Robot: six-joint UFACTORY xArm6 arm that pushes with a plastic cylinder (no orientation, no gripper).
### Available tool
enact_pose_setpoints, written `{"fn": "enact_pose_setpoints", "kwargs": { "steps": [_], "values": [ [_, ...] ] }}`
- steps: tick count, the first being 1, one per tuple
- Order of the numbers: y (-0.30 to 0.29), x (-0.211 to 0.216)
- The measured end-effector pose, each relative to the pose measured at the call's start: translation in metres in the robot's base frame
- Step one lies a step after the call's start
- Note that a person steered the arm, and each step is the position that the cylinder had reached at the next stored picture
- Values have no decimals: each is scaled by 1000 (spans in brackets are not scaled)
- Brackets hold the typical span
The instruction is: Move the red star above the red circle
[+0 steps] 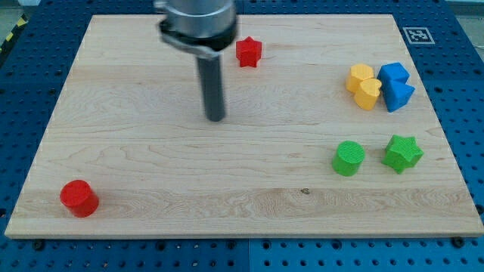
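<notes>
— Wooden board (151, 174), pale and grained, on a blue pegboard bench (461, 98). Where does the rod sit?

— My tip (215, 119) rests on the wood in the upper middle of the board, hanging down from a grey collar at the view's top. It touches no block.

— And the red star (248, 52)?

— Near the view's top edge, up and to the right of my tip, close by but clearly apart from it. It stands alone.

— The red circle (79, 198)?

— Far off in the bottom left corner of the board, well apart from both the star and my tip. It looks like a short cylinder seen from above.

— So the star is not over the circle.

— No. The star lies higher in the view, yes, but far over to the right of it, not directly above it.

— What about jaws: open, closed, holding something?

— I have none to speak of; the arm ends in a plain dark rod, so nothing grips anything.

— What else is on the board?

— On the right, a tight cluster: two yellow blocks (364, 85) touching each other, the lower one perhaps heart-shaped, though the angle makes that hard to settle. Pressed against them are two blue blocks (395, 85), whose shapes I cannot make out surely. Below that cluster, a green circle (349, 159) and, just to its right, a green star (402, 153), near each other but not touching.

— Anything off the board?

— A small black and white marker tag (414, 34) beyond the top right corner.
</notes>
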State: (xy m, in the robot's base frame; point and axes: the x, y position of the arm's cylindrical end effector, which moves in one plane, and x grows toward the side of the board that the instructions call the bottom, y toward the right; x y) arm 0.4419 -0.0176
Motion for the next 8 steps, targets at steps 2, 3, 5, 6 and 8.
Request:
{"fn": "enact_pose_setpoints", "kwargs": {
  "steps": [2, 3, 5, 6, 8],
  "values": [
    [101, -40],
    [132, -65],
    [132, -137],
    [132, -137],
    [119, -131]
  ]
}}
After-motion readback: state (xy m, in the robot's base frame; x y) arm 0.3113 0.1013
